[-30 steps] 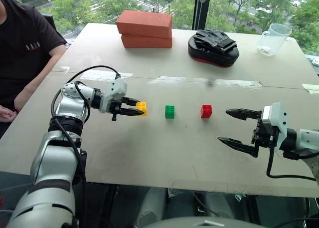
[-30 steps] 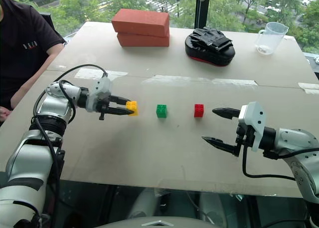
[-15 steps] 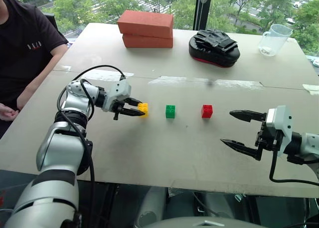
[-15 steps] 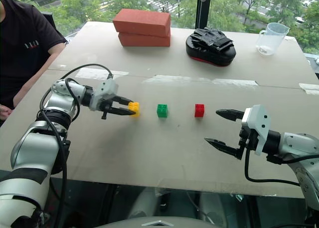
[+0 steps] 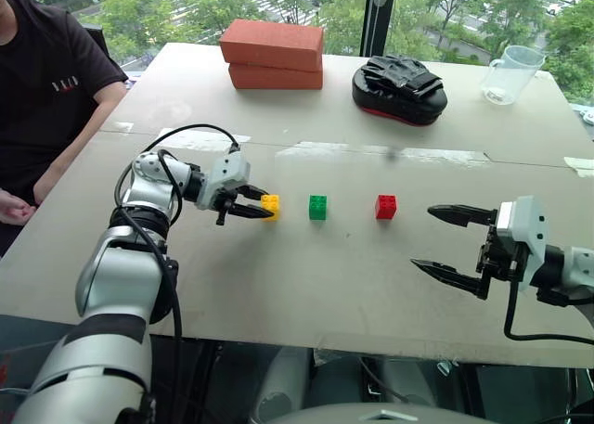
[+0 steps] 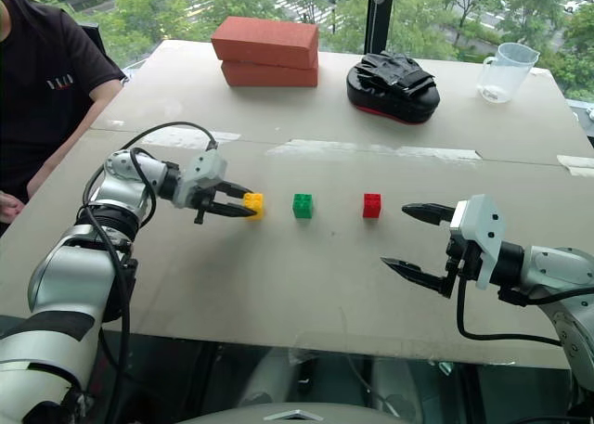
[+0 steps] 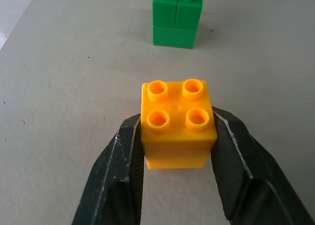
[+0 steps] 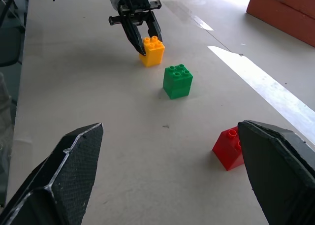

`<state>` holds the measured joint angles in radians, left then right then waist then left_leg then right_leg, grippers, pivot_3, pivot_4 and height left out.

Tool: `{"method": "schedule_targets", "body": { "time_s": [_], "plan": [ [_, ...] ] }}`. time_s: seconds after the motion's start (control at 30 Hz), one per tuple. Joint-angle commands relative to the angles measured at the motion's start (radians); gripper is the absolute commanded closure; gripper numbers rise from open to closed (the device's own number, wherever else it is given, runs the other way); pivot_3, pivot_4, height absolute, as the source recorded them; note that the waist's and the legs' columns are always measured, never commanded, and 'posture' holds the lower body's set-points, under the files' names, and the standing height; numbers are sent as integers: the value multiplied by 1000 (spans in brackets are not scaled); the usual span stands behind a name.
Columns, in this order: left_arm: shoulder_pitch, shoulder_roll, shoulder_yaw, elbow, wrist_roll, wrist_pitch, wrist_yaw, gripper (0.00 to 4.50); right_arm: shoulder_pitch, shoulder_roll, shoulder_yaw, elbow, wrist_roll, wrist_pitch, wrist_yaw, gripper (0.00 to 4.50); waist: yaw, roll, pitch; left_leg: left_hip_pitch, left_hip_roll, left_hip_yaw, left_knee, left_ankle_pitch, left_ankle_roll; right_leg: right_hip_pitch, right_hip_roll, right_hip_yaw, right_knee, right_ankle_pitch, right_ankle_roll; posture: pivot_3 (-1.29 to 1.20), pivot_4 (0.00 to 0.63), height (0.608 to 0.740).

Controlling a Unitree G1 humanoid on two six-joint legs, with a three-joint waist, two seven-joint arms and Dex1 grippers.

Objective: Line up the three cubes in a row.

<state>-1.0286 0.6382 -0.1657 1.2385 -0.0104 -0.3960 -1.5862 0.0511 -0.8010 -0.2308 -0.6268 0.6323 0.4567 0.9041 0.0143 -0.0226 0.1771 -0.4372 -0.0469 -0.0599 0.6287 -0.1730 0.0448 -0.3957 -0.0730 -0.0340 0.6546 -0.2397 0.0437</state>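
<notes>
We see three cubes standing studs-up on the table (image 5: 306, 285), spaced along one line that runs across the robot's front: the yellow cube (image 5: 270, 204) toward the left, the green cube (image 5: 317, 207) in the middle, and the red cube (image 5: 386, 207) toward the right. Each is roughly as wide as it is deep, so we can name no long axis; in the left wrist view the yellow cube shows four studs on top, its sides square to the fingers. The left gripper (image 5: 258, 204) reaches in from the left with one black finger on each side of the yellow cube, which sits on the table; the fingers (image 7: 123, 161) lie against or just beside its side faces, and we cannot tell whether they press it. The right gripper (image 5: 444, 241) hangs near the red cube, apart from it, with its jaws spread wide and nothing between them. At the far side of the table we see two stacked bricks (image 5: 274, 55), a black padded object (image 5: 399, 88) with a red edge, and a clear measuring cup (image 5: 509, 72). A person in a black shirt (image 5: 46, 90) with small, unreadable chest lettering sits at the left edge. The table is a pale grey board crossed by a taped seam (image 5: 390, 152); windows behind it show trees.
</notes>
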Motion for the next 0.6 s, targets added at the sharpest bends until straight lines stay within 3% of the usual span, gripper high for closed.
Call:
{"method": "schedule_targets", "body": {
  "time_s": [0.03,0.1,0.27,0.37,0.47,0.6],
  "plan": [
    [-13,2,33,-7,3,11,15,1119,4,-16,-40,-38,22,1,-3,0,0,0,0,0,0,0,0,0,0,0,0,0,0,0,0,0,150,740],
    [-5,9,51,-26,-12,32,7,193,7,-18,-44,-35,23,0,-1,0,-1,0,0,0,0,0,0,0,0,0,0,0,0,0,0,0,150,740],
    [95,66,142,-219,-118,142,-26,193,25,-23,-66,-24,31,-6,7,0,-6,0,0,0,1,0,0,0,0,0,0,0,0,0,0,0,150,740],
    [347,133,258,-642,-246,365,63,193,68,-21,-92,-4,21,-19,17,0,-17,1,0,0,2,1,-1,0,0,0,0,4,0,0,-1,0,150,740],
    [614,157,398,-1040,-338,597,254,193,110,-14,-122,12,9,-31,14,0,-28,1,0,1,3,1,-2,0,-1,0,-2,5,-1,0,-1,0,150,740],
    [959,91,592,-1482,-443,848,527,193,196,-4,-180,26,-2,-42,18,0,-15,2,0,4,3,1,-4,-2,-3,1,-3,5,-2,-2,-5,0,150,740]
  ]
}}
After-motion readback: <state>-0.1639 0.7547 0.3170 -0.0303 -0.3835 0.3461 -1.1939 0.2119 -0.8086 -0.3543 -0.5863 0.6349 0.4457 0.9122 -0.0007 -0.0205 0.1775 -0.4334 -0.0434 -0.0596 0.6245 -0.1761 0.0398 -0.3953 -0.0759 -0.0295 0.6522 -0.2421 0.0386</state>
